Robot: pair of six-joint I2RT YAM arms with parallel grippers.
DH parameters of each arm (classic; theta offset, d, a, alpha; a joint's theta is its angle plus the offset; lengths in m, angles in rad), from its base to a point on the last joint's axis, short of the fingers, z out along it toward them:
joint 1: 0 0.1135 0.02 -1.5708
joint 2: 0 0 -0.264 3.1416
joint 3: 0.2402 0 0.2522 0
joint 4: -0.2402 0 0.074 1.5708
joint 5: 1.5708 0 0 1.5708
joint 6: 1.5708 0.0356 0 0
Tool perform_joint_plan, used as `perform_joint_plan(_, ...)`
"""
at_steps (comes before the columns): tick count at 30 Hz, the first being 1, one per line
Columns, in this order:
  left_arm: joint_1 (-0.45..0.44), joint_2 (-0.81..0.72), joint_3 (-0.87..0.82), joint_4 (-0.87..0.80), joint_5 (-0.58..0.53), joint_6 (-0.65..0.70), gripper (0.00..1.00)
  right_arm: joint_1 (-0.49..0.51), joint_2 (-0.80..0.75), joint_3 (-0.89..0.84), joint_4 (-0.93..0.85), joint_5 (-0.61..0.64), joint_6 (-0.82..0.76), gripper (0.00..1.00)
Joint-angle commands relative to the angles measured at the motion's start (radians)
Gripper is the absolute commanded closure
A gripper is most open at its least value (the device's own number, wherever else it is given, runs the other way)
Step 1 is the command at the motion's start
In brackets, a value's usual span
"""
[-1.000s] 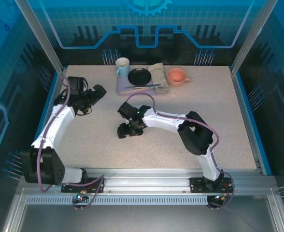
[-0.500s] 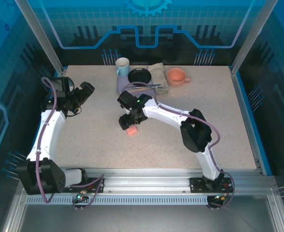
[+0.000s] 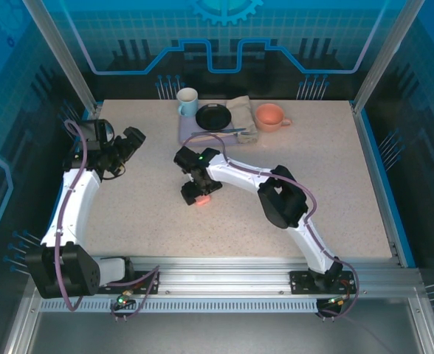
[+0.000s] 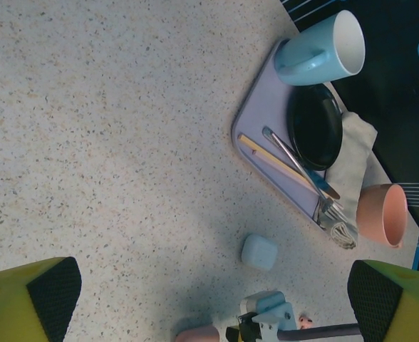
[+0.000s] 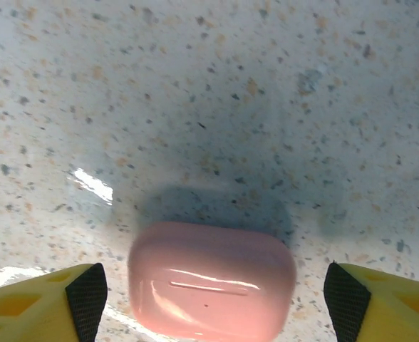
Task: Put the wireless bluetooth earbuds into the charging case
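Observation:
A pink charging case (image 5: 211, 281) lies closed on the speckled table, its lid seam facing the right wrist camera. My right gripper (image 5: 213, 303) is open and straddles it, with both yellow fingers (image 5: 45, 299) clear of its ends. From above, the pink charging case (image 3: 201, 200) peeks out just under the right gripper (image 3: 197, 192). A pale white charging case (image 4: 259, 251) sits closed a little beyond it. One tiny pink earbud (image 4: 306, 320) lies beside the right wrist. My left gripper (image 3: 134, 139) hangs open and empty over bare table at the far left.
A lilac tray (image 3: 184, 134) at the back holds a blue mug (image 3: 187, 102), a black plate (image 3: 213, 116) and cutlery. A folded cloth (image 3: 240, 110) and an orange mug (image 3: 270, 116) sit beside it. The right arm stretches across the middle.
The right gripper lifted off the pink case, opened wider and came back down over it. The left arm pulled back to the left.

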Motion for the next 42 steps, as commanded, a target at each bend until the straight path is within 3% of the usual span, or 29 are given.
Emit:
perform_joint_plan(1,0.007,-0.02,-0.021,0.003,0.033,-0.008,0.01,0.026,0.051,0.046,-0.037,-0.02,0.026,0.19)
perform_joint_plan(15,0.007,-0.007,-0.05,0.037,0.057,-0.013,0.01,0.039,0.055,0.007,-0.06,0.042,0.125,0.21)
perform_joint_plan(20,0.004,-0.005,-0.083,0.053,0.063,-0.015,0.01,0.038,0.088,0.047,-0.077,0.028,0.148,0.28)
perform_joint_plan(27,-0.003,-0.003,-0.13,0.077,0.077,-0.01,0.01,0.027,0.077,0.045,-0.079,0.047,0.201,0.47)
perform_joint_plan(34,-0.07,0.004,-0.176,0.127,0.103,0.02,0.01,-0.035,-0.127,-0.134,0.048,0.05,0.331,0.5)
perform_joint_plan(37,-0.126,-0.007,-0.247,0.215,0.119,0.023,0.01,-0.076,-0.222,-0.2,0.088,0.049,0.395,0.51)
perform_joint_plan(42,-0.229,-0.051,-0.453,0.555,0.201,-0.004,0.01,-0.157,-0.346,-0.282,0.159,0.016,0.513,0.51)
